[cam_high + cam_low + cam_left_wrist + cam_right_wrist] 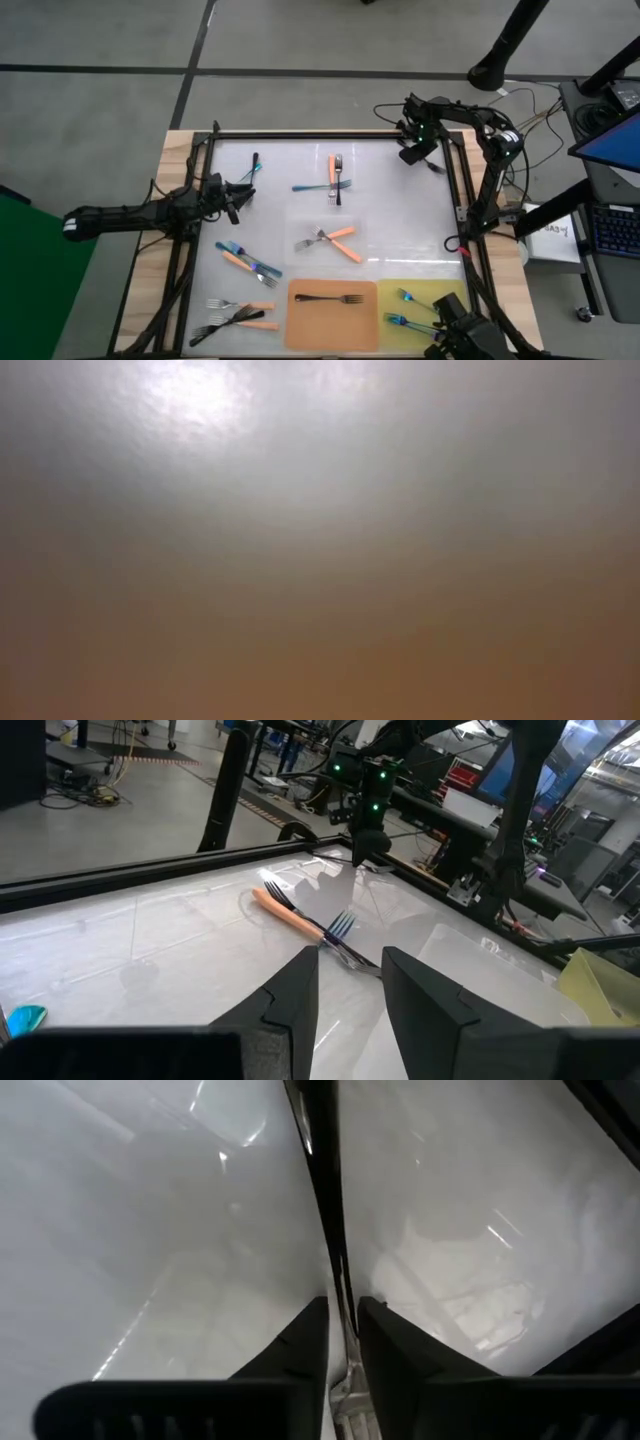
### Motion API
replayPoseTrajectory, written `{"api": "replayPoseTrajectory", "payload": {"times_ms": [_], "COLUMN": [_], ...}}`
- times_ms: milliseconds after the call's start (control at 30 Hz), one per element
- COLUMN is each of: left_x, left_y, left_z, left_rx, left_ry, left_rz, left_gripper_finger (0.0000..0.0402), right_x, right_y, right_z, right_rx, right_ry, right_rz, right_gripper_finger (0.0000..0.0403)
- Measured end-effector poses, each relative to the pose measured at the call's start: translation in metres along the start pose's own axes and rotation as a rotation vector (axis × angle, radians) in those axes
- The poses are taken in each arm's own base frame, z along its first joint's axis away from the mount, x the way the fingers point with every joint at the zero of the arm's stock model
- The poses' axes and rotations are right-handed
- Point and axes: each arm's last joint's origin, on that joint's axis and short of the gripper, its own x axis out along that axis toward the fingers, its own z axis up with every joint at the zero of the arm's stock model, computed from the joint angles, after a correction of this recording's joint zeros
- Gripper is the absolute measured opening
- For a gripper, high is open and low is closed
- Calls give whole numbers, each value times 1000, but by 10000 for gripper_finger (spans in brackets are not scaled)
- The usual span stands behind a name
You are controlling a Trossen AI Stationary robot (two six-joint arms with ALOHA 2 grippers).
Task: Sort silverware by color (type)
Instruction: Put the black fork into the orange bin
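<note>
My left gripper [238, 193] [350, 990] is open and hovers over the table's left side. Ahead of it an orange-handled fork [290, 917] lies crossed with a blue one [342, 928]. A teal fork [252, 170] lies just beyond it. My right gripper [412, 155] [342, 1340] is near the far right corner, shut on a black fork [322, 1170]. Other forks lie in loose groups at the centre [328, 240], left [250, 263] and near left [238, 316]. A black fork [330, 298] rests on the orange mat, and blue forks [405, 320] on the yellow mat. The low view shows only blur. My right gripper pinches the black fork's slim handle [340, 1285] between its two fingers. The fork runs straight out ahead of the fingertips, in line with the fingers, over the white table top. Whether its far end touches the table I cannot tell.
A black frame rail [330, 134] borders the white work surface. The orange mat [305, 330] and yellow mat [445, 292] sit at the near edge. Cables and a stand [500, 60] lie beyond the far right corner. Bare white surface [400, 215] lies to the centre's right.
</note>
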Motion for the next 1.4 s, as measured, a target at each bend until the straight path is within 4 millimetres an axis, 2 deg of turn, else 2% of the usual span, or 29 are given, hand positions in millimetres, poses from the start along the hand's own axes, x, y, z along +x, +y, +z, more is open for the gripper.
{"api": "replayPoseTrajectory", "payload": {"times_ms": [200,400,800,1167,1400], "left_x": [0,0,0,0,0], "left_y": [0,0,0,0,0], "left_z": [0,0,0,0,0], "left_rx": [0,0,0,0,0], "left_ry": [0,0,0,0,0], "left_rz": [0,0,0,0,0], "left_gripper_finger": [96,96,96,96,96], "right_x": [-2,-8,-42,-66,-71], "right_y": [0,-1,1,18,42], "right_z": [1,2,0,-7,-10], "right_rx": [-2,-4,37,32,-18], "right_ry": [-1,7,-82,-157,-149], "right_rz": [0,0,46,69,102], "right_gripper_finger": [16,11,9,9,9]}}
